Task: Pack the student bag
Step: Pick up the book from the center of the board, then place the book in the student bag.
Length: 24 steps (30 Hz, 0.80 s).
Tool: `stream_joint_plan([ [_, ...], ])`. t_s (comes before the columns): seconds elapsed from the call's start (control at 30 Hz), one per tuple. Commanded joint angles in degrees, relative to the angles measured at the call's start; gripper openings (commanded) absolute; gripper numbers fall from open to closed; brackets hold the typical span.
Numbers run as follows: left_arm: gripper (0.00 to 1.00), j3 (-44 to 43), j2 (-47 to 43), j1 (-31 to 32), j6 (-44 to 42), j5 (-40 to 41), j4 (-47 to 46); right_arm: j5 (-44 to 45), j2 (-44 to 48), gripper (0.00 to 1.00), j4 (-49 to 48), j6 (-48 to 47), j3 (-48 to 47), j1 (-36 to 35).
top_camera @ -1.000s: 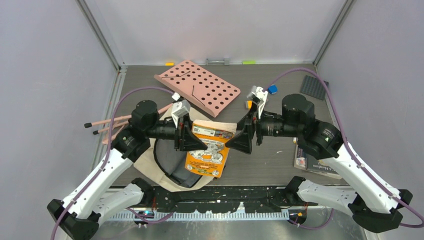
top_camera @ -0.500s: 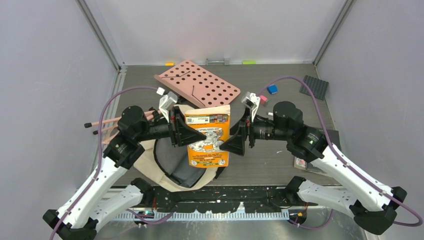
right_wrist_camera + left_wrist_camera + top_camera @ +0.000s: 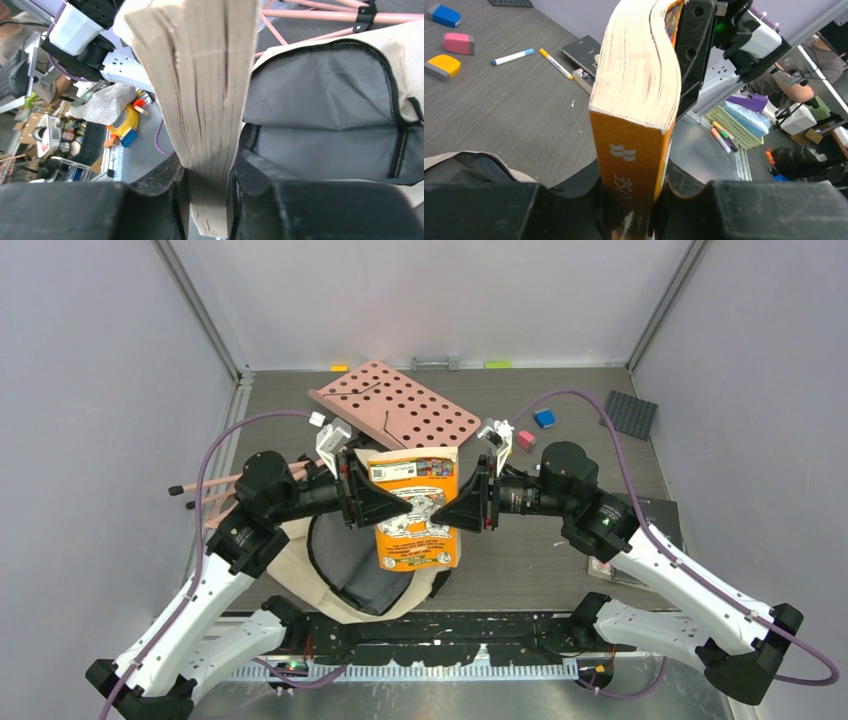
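An orange paperback book (image 3: 415,510) stands upright above the table, held from both sides. My left gripper (image 3: 392,506) is shut on its spine edge, which fills the left wrist view (image 3: 631,165). My right gripper (image 3: 452,510) is shut on the page edge (image 3: 205,95). The student bag (image 3: 296,575), cream with a black zipper, lies open below and to the left of the book. Its grey lining (image 3: 325,115) shows behind the pages in the right wrist view. The book hides part of the bag's opening from above.
A pink perforated board (image 3: 395,415) lies behind the book. Pink rods (image 3: 215,485) stick out at the left. A blue eraser (image 3: 544,418), a pink eraser (image 3: 524,438), a dark studded plate (image 3: 628,412) and another book (image 3: 640,540) sit at the right.
The left gripper lifted the book from a slant over the bag to upright. The right gripper came in from the right and shut on its page edge.
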<state>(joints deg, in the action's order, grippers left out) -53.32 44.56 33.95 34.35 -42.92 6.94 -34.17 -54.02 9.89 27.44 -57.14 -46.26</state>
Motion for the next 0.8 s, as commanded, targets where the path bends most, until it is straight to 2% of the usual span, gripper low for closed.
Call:
stream_joint_plan([
  [0.0, 0.11, -2.3, 0.0, -0.2, 0.2, 3.8, -1.5, 5.7, 1.1, 0.11, -3.9, 1.0, 1.1, -0.4],
  [0.07, 0.44, -3.3, 0.3, -0.1, -2.5, 7.3, 3.0, 12.0, 2.4, 0.02, -2.7, 1.7, 2.3, -0.4],
  [0.1, 0.62, -3.8, 0.3, -0.1, -3.9, 10.0, 6.2, 14.5, 3.2, 0.01, -2.0, 2.0, 2.6, -0.4],
  [0.17, 0.89, -5.1, 1.0, -0.2, -7.7, 17.4, 14.8, 24.4, 3.5, 0.01, 0.9, 2.8, 2.8, -0.3],
  [0.2, 0.98, -6.3, 1.9, -0.3, -9.6, 21.1, 19.4, 26.9, 3.5, 0.01, 3.4, 3.4, 2.6, -0.2],
  [0.3, 1.00, -11.2, 7.4, -2.4, -14.6, 31.9, 32.6, 36.1, 2.3, 0.01, 9.7, 5.2, 1.0, 0.6],
  [0.37, 1.00, -12.2, 10.7, -5.3, -16.7, 35.6, 38.7, 39.4, 1.6, 0.01, 12.1, 6.7, 0.4, 0.9],
  [0.57, 1.00, -6.0, 14.3, -20.8, -17.7, 38.3, 39.8, 41.7, 2.0, 0.01, 12.6, 11.9, 1.7, 1.0],
  [0.67, 1.00, -4.6, 15.0, -23.4, -18.9, 45.0, 40.7, 41.3, 2.2, 0.01, 13.8, 13.1, 1.9, 1.0],
  [0.77, 1.00, -3.7, 16.3, -25.3, -19.4, 48.1, 41.7, 40.5, 1.5, 0.01, 14.8, 13.8, 2.1, 0.9],
])
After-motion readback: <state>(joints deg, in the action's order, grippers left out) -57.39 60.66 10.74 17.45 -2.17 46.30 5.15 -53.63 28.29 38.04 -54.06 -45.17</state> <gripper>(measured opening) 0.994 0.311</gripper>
